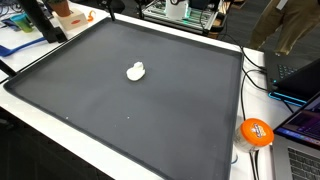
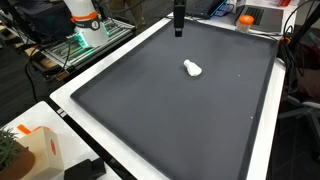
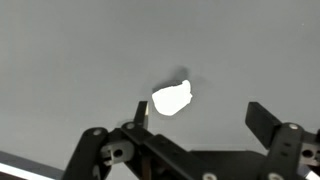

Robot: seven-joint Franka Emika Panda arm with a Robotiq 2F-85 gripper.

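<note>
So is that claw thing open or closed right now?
Open. In the wrist view the gripper has its fingers wide apart, gripping nothing; the small white object lies on the dark mat below.

One white lump [image 1: 136, 71], one black mat [image 1: 150, 120], one orange round object [image 1: 256, 132].

Bright even indoor light; soft shadows; wrist view slightly blurred, overexposed.

The lump [image 1: 136, 71] is white, the mat [image 1: 150, 115] plain dark grey, the desk rim [image 2: 272, 120] white, the jar lid [image 1: 256, 132] orange with a pale mark, the tool [image 3: 197, 110] black
</note>
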